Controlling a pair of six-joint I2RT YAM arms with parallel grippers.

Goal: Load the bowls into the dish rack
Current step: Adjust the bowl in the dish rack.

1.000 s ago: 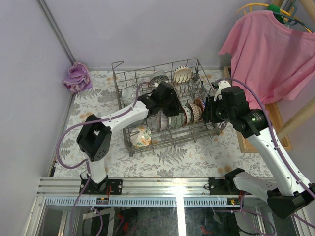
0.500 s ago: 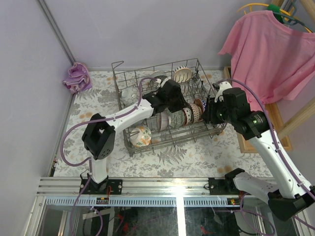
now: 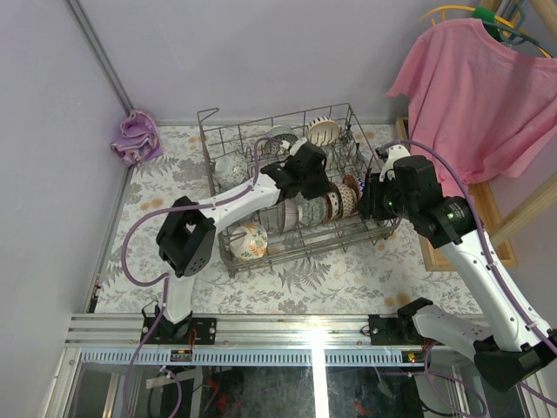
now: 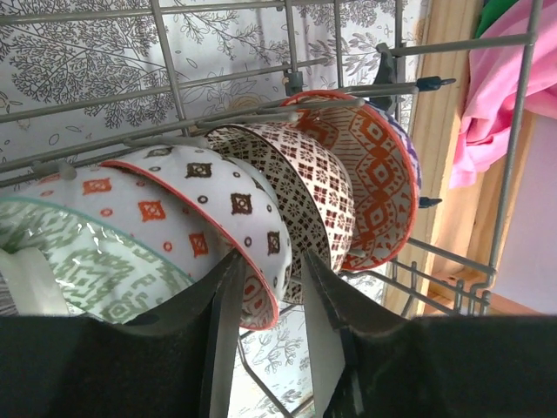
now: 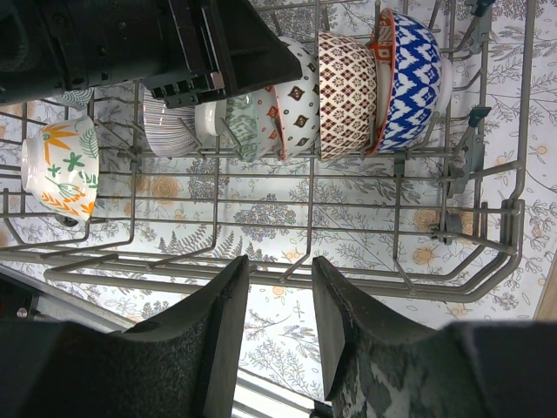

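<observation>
The grey wire dish rack [image 3: 288,252] holds a row of bowls [image 3: 329,204] on edge at its right, a floral bowl [image 3: 248,241] at front left and other bowls at the back [image 3: 322,132]. My left gripper [image 3: 305,198] is down in the row. In the left wrist view its jaws [image 4: 270,261] are open and straddle the rim of a white bowl with orange diamonds [image 4: 200,196]. Beside that bowl stand a brown-patterned bowl [image 4: 306,178] and a red geometric bowl [image 4: 376,174]. My right gripper [image 5: 280,266] is open and empty above the rack's near right rail [image 5: 348,280].
A purple cloth [image 3: 136,137] lies at the back left of the floral tablecloth. A pink shirt [image 3: 474,87] hangs at the right over a wooden frame [image 3: 487,213]. In the right wrist view, the blue-and-white bowl [image 5: 409,78] ends the row and the floral bowl [image 5: 61,165] sits apart.
My left arm has reached further right along the rack, over the row of bowls. The right arm has barely moved.
</observation>
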